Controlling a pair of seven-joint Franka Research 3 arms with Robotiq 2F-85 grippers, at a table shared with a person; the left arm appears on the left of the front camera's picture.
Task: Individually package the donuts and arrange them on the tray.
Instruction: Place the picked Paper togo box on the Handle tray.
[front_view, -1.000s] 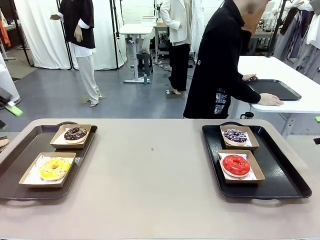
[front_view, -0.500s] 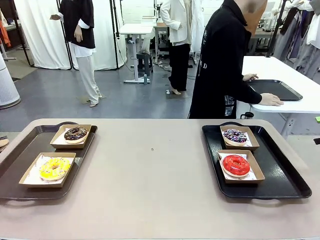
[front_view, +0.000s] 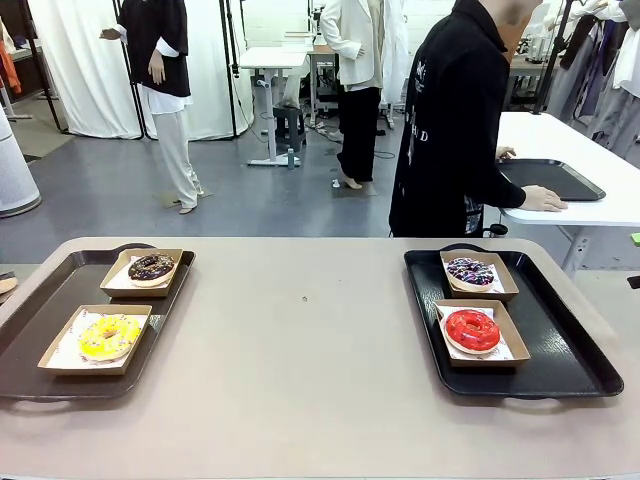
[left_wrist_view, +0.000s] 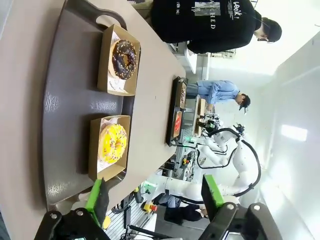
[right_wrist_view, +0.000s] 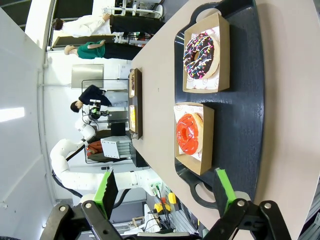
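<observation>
Front view: beige surface (front_view: 310, 390). Left tray (front_view: 40, 330) carries two boxes: chocolate donut (front_view: 151, 267) in the far one, yellow donut (front_view: 109, 336) in the near one. Right tray (front_view: 570, 350) carries two boxes: sprinkled donut (front_view: 470, 271) far, red donut (front_view: 472, 330) near. Each donut lies flat on printed paper inside its box (front_view: 497, 362). A person (front_view: 455, 120) in black stands beyond the far edge, turned to another table.

Left wrist view: left end effector (left_wrist_view: 152, 200), fingers apart, empty, raised near the tray's end. Yellow donut (left_wrist_view: 113, 143) nearest, chocolate donut (left_wrist_view: 124, 58) beyond.

Right wrist view: right end effector (right_wrist_view: 164, 192), fingers apart, empty, raised off the tray's end. Red donut (right_wrist_view: 189, 134) nearest, sprinkled donut (right_wrist_view: 202, 54) beyond.

Handling, judged: donuts light, soft, easily crushed; icing likely sticky and prone to marking, the red glaze perhaps slippery. Better taken by the stiff cardboard box wall than by the donut itself; a light pinch across the ring's outer sides if the donut must be held.
</observation>
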